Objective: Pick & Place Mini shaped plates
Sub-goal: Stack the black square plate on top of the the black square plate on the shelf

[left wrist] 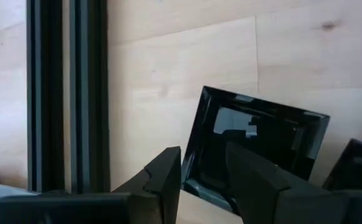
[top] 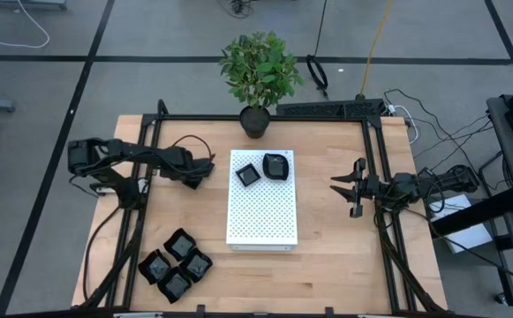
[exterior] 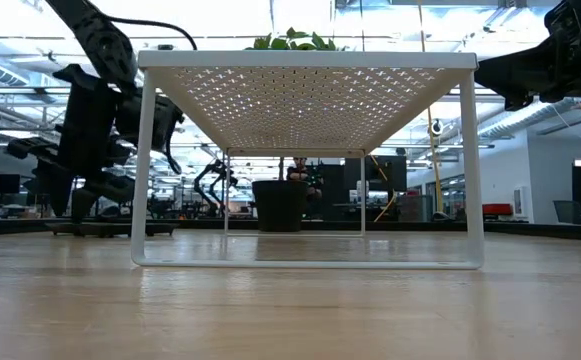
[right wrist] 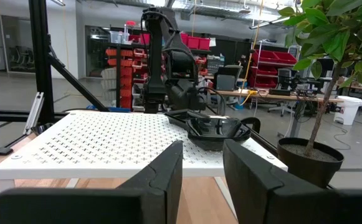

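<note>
Two mini shaped plates, a small square one (top: 248, 175) and a rounded one (top: 275, 166), rest flat on the far end of the white perforated board (top: 262, 212). Several more black plates (top: 175, 265) lie clustered on the table's near left. My left gripper (top: 203, 168) hangs open above the wood left of the board, pointing steeply down. In its wrist view a square plate (left wrist: 261, 140) lies on the table beyond the fingers (left wrist: 202, 171), and I cannot tell whether they touch it. My right gripper (top: 340, 185) waits open at the right, level with the board top (right wrist: 106, 146).
A potted plant (top: 255, 119) stands at the far edge behind the board. Black frame rails (left wrist: 68, 93) run along the table's left side, and others (top: 375, 177) along the right. Bare wood lies between the board and the plate cluster.
</note>
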Tool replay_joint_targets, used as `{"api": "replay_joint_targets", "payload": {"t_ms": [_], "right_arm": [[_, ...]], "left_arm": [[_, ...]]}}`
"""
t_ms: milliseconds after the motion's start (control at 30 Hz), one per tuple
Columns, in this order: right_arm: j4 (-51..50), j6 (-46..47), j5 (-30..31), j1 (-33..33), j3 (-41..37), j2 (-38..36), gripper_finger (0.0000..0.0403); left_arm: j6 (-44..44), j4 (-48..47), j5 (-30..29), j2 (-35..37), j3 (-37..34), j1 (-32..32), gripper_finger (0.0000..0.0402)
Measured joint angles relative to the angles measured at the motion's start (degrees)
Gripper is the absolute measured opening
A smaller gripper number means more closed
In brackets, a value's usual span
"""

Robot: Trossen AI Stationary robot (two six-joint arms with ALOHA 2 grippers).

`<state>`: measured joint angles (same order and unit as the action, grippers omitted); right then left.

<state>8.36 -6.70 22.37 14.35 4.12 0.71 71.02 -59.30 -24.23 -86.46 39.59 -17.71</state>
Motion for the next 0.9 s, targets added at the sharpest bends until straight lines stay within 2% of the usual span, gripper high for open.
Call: {"api": "replay_joint_targets", "payload": {"t_ms": [333, 700, 900], "right_arm": [[0.0, 0.0, 0.0, 0.0, 0.0, 0.0, 0.0102], [0.0, 0.0, 0.0, 0.0, 0.0, 0.0, 0.0102], [0.0, 0.0, 0.0, 0.0, 0.0, 0.0, 0.0102]], "left_arm": [[-5.9, 12.0, 3.1, -0.7, 0.1, -0.3, 0.0131], [-13.3, 21.7, 4.0, 0.4, 0.0, -0.3, 0.0131], [-16.7, 21.9, 8.8, 1.7, 0.0, -2.5, 0.0131]]}}
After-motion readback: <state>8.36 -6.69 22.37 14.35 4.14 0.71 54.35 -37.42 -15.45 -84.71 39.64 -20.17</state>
